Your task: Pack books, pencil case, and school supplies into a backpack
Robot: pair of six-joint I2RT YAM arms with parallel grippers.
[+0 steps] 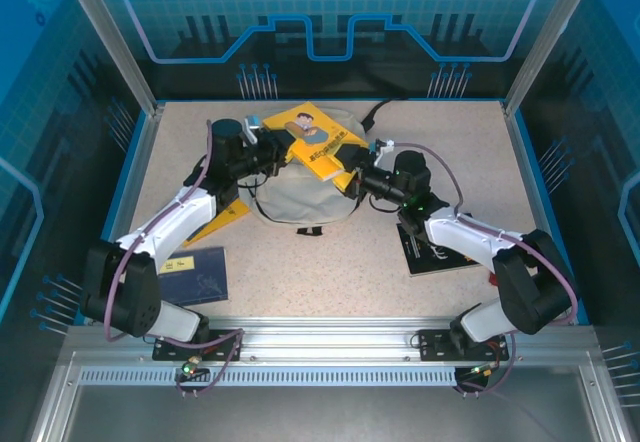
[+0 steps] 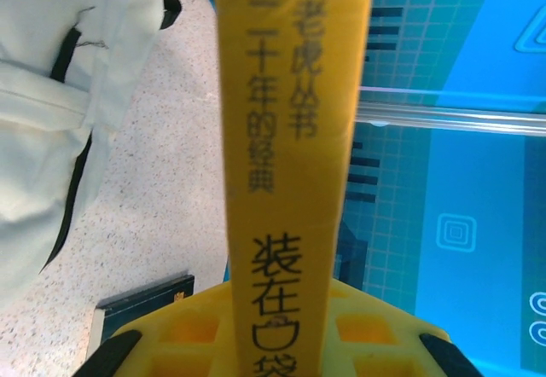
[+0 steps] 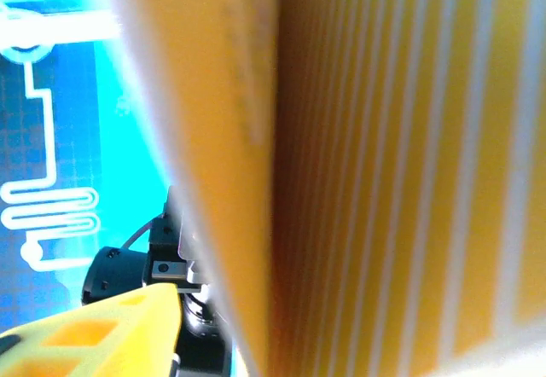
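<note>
Top external view: the cream backpack (image 1: 300, 200) lies mid-frame, and a yellow book (image 1: 318, 140) tilts over its upper edge. A dark blue book (image 1: 196, 274) lies at lower left, a black book (image 1: 432, 258) at right under my right arm, and a second yellow book (image 1: 222, 219) pokes out beneath my left arm. My left gripper (image 1: 283, 154) is clamped on the tilted book's left edge — in the left wrist view it runs up between my fingers. My right gripper (image 1: 355, 177) sits at that book's lower right corner — gripping or not, I cannot tell.
</note>
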